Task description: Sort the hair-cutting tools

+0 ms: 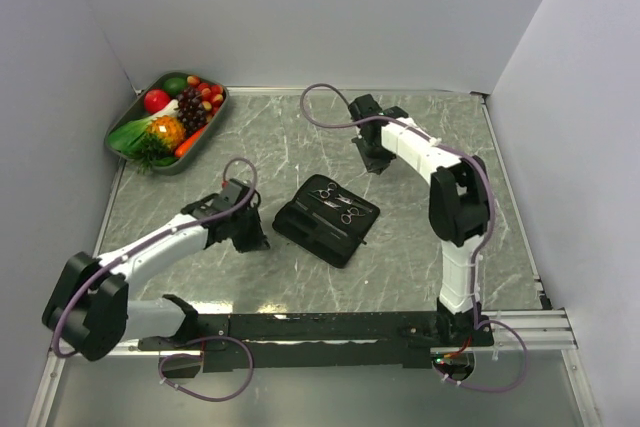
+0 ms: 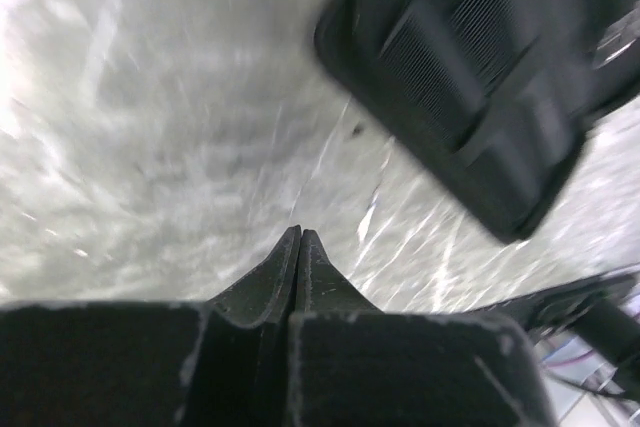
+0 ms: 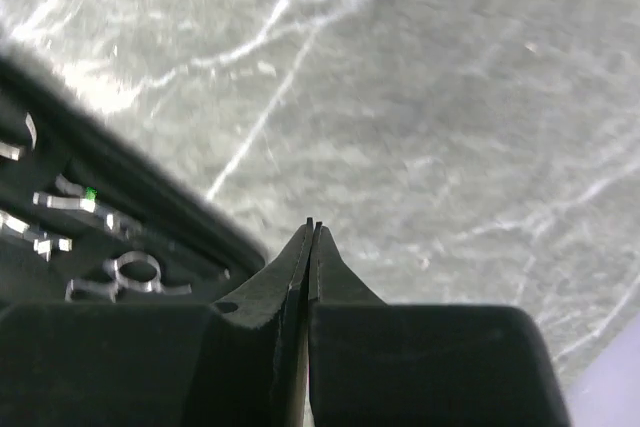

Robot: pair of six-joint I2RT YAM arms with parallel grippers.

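Top external view first: black pouch point(image 1: 326, 219) lying open near the middle of the desk point(image 1: 420, 267), between the two arms. On its far half, two silver scissors, one point(image 1: 327, 192) nearer the far corner and the other point(image 1: 350, 217) toward the right edge, ring handles just readable. On the near-left half, dark comb bars, almost lost against the fabric from this height.

Left wrist view: left jaws pressed together, pinching nothing, low over bare desk just beside the pouch; one toothed comb point(image 2: 440, 57) plain on the fabric, the second hard to separate in the blur.

Right wrist view: right jaws likewise closed and empty, over bare desk off the pouch's far edge, a scissor ring point(image 3: 135, 272) glinting at lower left.

Judged for handling: scissors light, stiff, thin and slick, lying flat with little height to bite on. Best taken across the ring handles or at the pivot, jaws spread well before descending. Combs light and slim, likely a little springy; best pinched across the spine at mid-length to avoid tipping. Possibly tucked under pouch straps, cannot tell. Soft, light pouch apt to drag along, so worth pinning with the other arm.
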